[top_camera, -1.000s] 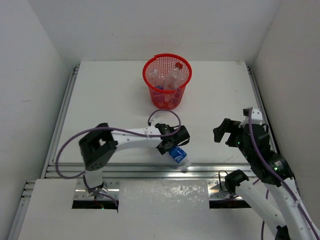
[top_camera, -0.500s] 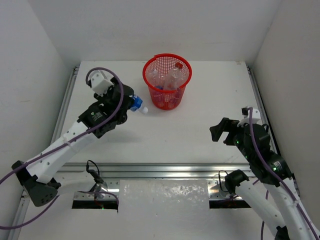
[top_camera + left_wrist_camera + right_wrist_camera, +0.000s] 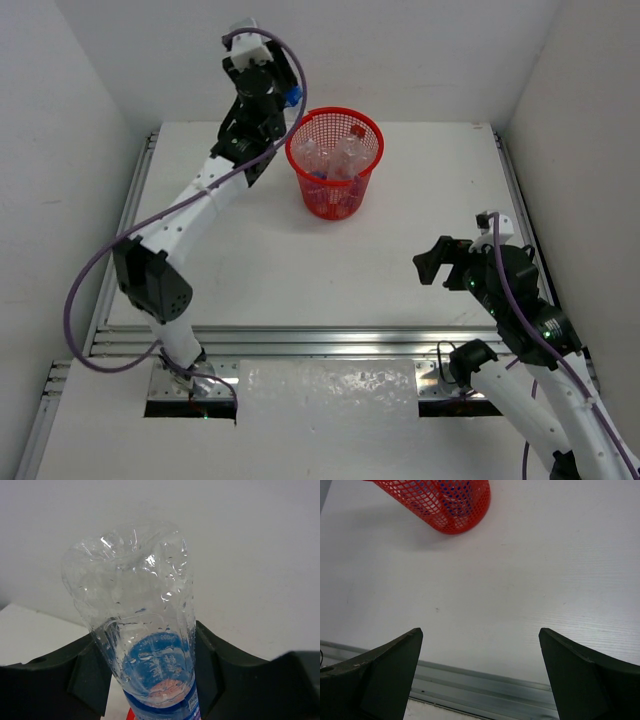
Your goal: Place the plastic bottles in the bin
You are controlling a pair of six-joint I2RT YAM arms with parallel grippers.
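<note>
My left gripper (image 3: 280,92) is raised high, just left of and above the rim of the red mesh bin (image 3: 334,160). It is shut on a clear plastic bottle with a blue label (image 3: 294,96). In the left wrist view the bottle (image 3: 140,605) stands base-first between the dark fingers (image 3: 85,675), and a sliver of red shows beneath it. Several other bottles (image 3: 340,155) lie inside the bin. My right gripper (image 3: 440,262) hovers open over the right side of the table, with nothing between its fingers (image 3: 385,670). The bin (image 3: 445,505) shows at the top of the right wrist view.
White walls close in the table (image 3: 250,250) on the back and both sides. A metal rail (image 3: 300,340) runs along the near edge, and it also shows below the right gripper as a grey rail (image 3: 480,690).
The left arm has swung up and back from the table's left side to beside the bin's rim, carrying the blue-label bottle. The right arm has barely shifted.
</note>
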